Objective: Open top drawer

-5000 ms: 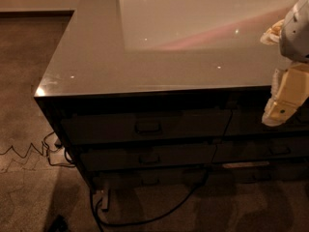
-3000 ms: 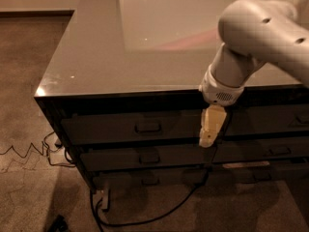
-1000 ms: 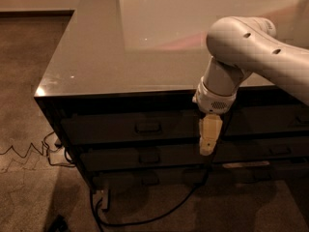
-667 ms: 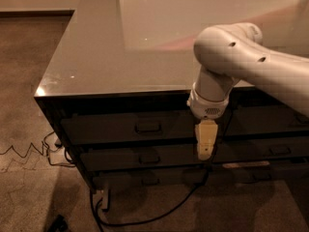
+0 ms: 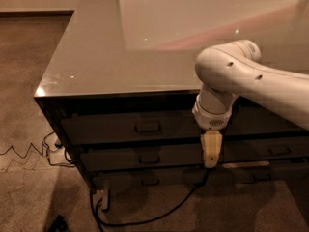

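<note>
Top drawer shut, pull not yet begun.
Below the glossy surface (image 5: 120, 57), the top drawer (image 5: 106, 129) sits flush in its cabinet. The hand (image 5: 211, 151) hangs in front, near but off its handle (image 5: 148, 128). Whether it is clenched or released, I cannot tell. Reaching, grasping and pulling are all left.

You have open floor (image 5: 241, 211) before the top drawer (image 5: 106, 128); your gripper (image 5: 211, 153) hangs right of its handle (image 5: 148, 128), and a cable (image 5: 145, 221) crosses the floor below.
</note>
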Robot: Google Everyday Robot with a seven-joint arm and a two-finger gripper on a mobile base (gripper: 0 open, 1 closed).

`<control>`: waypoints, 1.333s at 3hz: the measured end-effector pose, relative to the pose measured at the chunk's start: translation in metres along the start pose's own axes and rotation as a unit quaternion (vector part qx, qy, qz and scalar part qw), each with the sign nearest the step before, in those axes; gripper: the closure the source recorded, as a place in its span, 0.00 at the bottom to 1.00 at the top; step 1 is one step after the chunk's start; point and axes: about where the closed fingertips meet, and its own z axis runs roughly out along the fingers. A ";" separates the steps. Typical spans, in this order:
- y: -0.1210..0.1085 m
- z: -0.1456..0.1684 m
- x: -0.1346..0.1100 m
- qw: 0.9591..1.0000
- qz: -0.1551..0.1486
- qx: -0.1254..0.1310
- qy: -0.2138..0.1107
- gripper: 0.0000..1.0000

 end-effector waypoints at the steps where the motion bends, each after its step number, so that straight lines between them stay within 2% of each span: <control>1: -0.001 0.005 -0.002 0.999 0.010 0.029 -0.026 0.00; 2: -0.004 0.006 -0.016 0.997 0.002 0.062 -0.050 0.00; 3: -0.005 0.012 -0.029 0.995 -0.011 0.073 -0.064 0.00; 4: -0.010 0.020 -0.047 0.995 -0.046 0.067 -0.065 0.00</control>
